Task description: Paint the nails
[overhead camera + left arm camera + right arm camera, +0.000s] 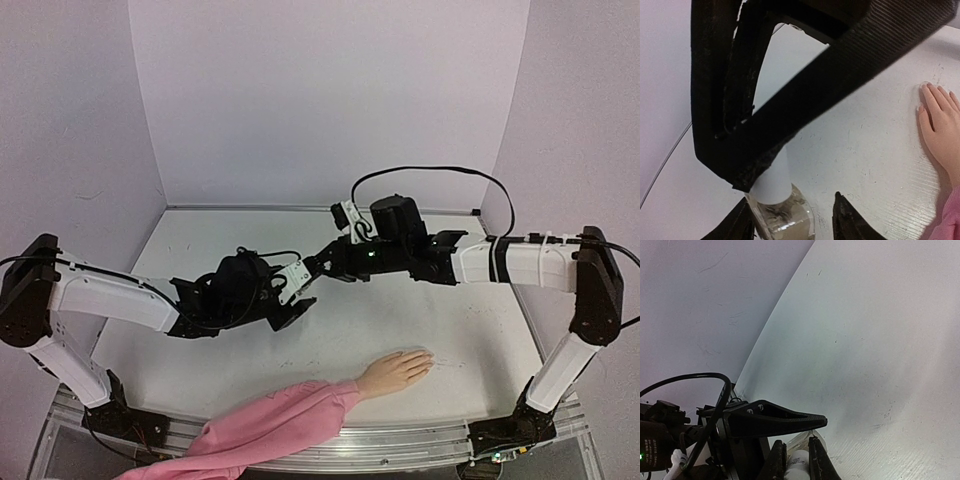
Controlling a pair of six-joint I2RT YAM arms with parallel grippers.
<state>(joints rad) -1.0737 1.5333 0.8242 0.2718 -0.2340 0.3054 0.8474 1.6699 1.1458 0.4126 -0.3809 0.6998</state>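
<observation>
Pinching, right gripper (pixel 796 450): reaching in from 3 o'clock in the top view, its fingers are pressing together on the white cap (pixel 775 185) of a small glass bottle (pixel 785 222).
Left gripper (pixel 791 212): reaching in from 9 o'clock, its fingers are standing spread on either side of the bottle's glass body. One is touching the glass and the other is standing just clear of it.
Nails (pixel 924 88): these are sitting on the fingertips of the peach mannequin hand (pixel 395 372), hardly telling apart from the skin. That hand is lying palm down at 5 o'clock from the bottle, near the table's front edge and well apart from both grippers, its fingertips pointing roughly to 3 o'clock.
Pink sleeve (pixel 290 415): it is trailing from the wrist toward 8 o'clock and hanging over the front edge.
In the way: in the left wrist view the right gripper's black fingers are crossing most of the picture and hiding the top of the cap.
Black cable (pixel 440 172): it is arching above the right arm at 1 o'clock from the bottle, with a white tag (pixel 348 213) sitting at its near end.
Table (pixel 220 245): it is showing a white, matte surface with faint scratches and dark specks. A metal rail (pixel 420 442) is running along the 6 o'clock edge.
Walls (pixel 320 90): pale lilac panels are closing the table in at 9, 12 and 3 o'clock.
</observation>
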